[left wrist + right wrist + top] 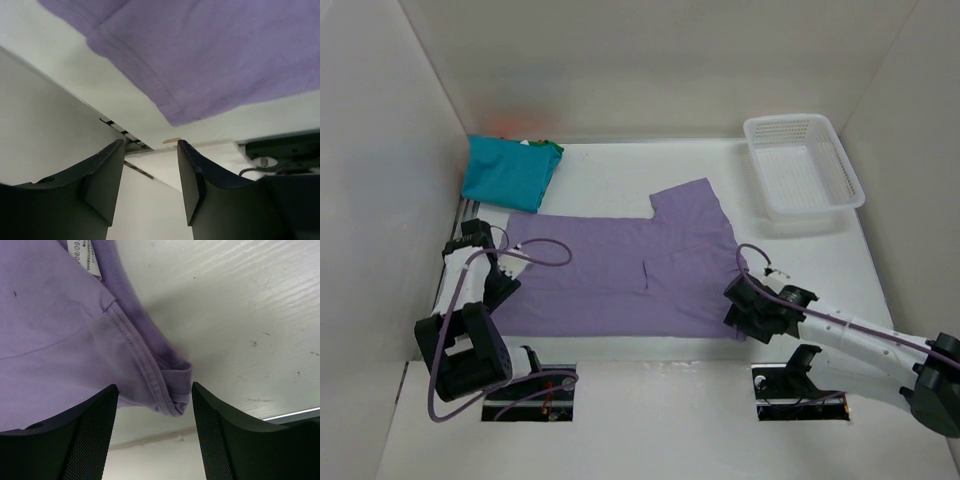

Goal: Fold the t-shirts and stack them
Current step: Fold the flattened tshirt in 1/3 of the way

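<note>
Centre of the top view: lavender shirt (620, 275) lies spread flat on the bench (620, 165), long axis left to right, one sleeve sticking up toward the upper right. There is a short crease near its middle; whether a layer is already tucked under cannot be told.

Upper left corner: teal shirt (510, 170) folded, with a dark green shirt (552, 148) edge showing at its right side. Looks like the stack. The orange one is not clearly visible.

Left pincer (503, 283) sits at the lavender shirt's left edge. In the left wrist view the fingers are well apart and hold nothing. The hem corner lies ahead of the tips, not between them.

Right pincer (738, 300) is at the shirt's lower right corner. In the right wrist view it is wide open and empty. A doubled seam corner sits just at the gap, near the printed label, with no contact visible.

White basket (800, 165) at upper right, apart from the cloth.

Judged step: fold of the lavender shirt, pre-grasp on the two near corners. Stacking not yet done for this one.

Next move likely calls for:
- left pincer advancing onto the hem corner, since it looks short of the cloth
- right pincer dropping and pinching the seam corner
- both lifting together and carrying the near edge over evenly

Risk: thin hem slips, or the lift goes skewed.
</note>
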You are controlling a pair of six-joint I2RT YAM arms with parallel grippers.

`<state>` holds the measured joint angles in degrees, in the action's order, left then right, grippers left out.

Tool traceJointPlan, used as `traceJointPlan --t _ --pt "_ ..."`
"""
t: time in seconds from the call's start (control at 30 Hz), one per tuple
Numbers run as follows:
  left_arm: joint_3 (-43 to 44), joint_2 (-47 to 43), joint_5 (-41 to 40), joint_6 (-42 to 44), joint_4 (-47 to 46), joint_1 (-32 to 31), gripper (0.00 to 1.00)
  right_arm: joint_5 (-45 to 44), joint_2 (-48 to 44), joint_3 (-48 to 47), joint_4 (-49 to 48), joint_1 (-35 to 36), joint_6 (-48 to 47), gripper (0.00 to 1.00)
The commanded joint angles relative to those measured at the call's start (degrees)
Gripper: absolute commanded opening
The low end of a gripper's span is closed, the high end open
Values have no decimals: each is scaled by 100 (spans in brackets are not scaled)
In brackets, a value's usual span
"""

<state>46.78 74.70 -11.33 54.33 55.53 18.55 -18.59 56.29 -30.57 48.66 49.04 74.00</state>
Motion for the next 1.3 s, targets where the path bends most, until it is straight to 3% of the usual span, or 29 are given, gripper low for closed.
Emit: traceJointPlan --t 0.0,0.13,0.27,0.5,0.93,1.0,1.1,1.27 --pt "86 -289 457 1168 755 -266 44 -224 -338 -10 169 -135 89 65" --pt "-852 -744 159 546 1013 -1363 48 -505 -540 -133 319 -171 27 65" --pt "-1917 -1027 -1017 -456 -13 -2157 56 -619 -602 -143 310 92 299 65" --pt "-1559 -852 -1310 -827 -578 -1490 56 -699 -347 -2 293 725 835 66" --pt "-1945 -799 -1741 -713 -965 -1710 59 -479 268 -125 21 752 809 69" --pt "-1901 -790 -1662 -634 -895 -1683 55 -453 347 -169 3 752 766 64" --pt "-1884 -816 -1618 -485 -807 -1674 43 -453 505 -257 11 752 704 49" --pt "-1883 -983 -1539 -309 -710 -1701 15 -453 567 -292 -50 735 572 11"
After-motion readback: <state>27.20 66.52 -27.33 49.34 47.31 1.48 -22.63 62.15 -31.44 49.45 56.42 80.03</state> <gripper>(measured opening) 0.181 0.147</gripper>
